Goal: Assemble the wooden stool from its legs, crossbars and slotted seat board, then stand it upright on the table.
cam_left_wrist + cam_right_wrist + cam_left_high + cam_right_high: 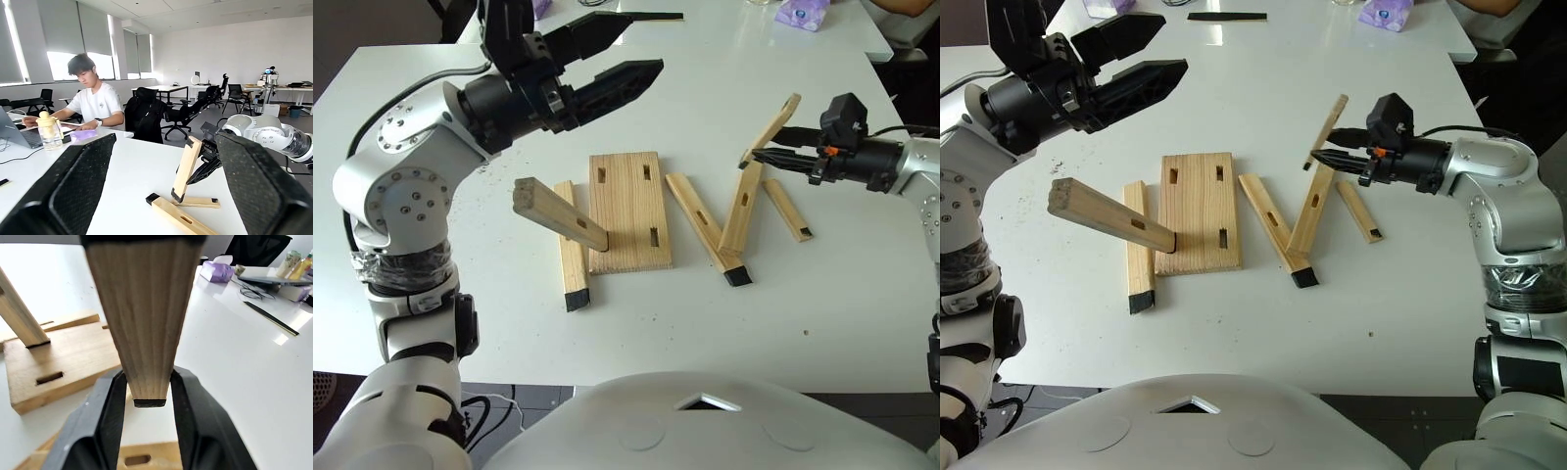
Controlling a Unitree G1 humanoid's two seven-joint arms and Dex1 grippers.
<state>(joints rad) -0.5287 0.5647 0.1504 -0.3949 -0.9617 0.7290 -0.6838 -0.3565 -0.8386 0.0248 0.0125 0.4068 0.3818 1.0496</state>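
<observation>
Head stereo pair: high, facing forward-down over bench, same scene. Left wrist: above bench, level, facing across it. Right wrist: very close behind held crossbar.

The held crossbar in the right claw runs off the right wrist view's edge and hides part of the seat board. From the head, the tilted leg covers the board's 7 o'clock slot and part of the flat leg

Bare table open along the near edge, 1 slanted leg overhangs the seat board at left, loose sticks crowd its right
</observation>
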